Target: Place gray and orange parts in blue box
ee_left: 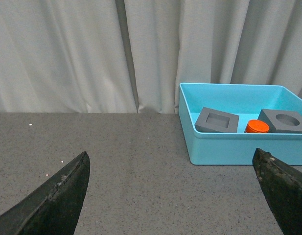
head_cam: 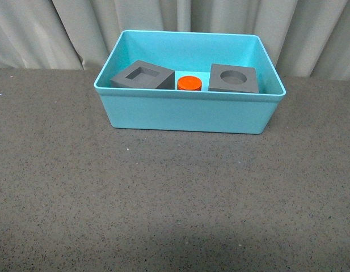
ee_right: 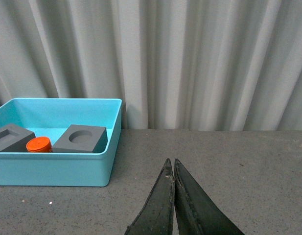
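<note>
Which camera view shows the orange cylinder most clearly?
The front view shows the orange cylinder best: it is central, between the two gray cubes inside the blue box. In both wrist views it appears smaller, off to one side, with the box wall hiding its lower part.

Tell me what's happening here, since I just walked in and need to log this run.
Nothing is being handled right now. Both gray cubes, one with a square recess and one with a round recess, sit inside the blue box with the orange cylinder between them. The left gripper is open and the right gripper is shut and empty, both off to the sides of the box. The sorting looks done.
</note>
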Controlling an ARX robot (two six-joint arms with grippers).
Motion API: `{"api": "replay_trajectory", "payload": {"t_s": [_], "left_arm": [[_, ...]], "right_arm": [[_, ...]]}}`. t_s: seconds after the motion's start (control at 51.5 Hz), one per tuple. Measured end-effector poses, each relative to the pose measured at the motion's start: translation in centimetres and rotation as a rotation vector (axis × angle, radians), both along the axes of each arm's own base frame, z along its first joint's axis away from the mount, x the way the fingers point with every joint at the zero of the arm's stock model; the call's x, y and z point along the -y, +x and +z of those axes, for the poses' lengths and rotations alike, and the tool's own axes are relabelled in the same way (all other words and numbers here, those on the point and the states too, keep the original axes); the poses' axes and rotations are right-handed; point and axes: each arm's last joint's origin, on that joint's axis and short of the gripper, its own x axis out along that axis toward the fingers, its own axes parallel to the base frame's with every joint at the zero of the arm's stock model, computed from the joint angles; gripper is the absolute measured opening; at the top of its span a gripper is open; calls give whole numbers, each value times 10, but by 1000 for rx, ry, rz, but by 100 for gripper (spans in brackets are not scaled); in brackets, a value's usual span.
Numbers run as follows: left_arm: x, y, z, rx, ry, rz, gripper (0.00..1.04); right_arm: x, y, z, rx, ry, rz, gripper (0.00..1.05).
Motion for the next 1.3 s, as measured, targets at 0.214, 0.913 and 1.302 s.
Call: {"api": "replay_trajectory", "payload": {"t_s": [0.214,0.913,1.302], "left_arm": [[0,0,0,0,0,0,98],[0,0,0,0,0,0,98],[0,0,0,0,0,0,98]], "right_arm": [[0,-5,0,0,0,0,0],[0,-20,-3,-6,0,3,23],[0,-20,-3,-6,0,3,87]]}}
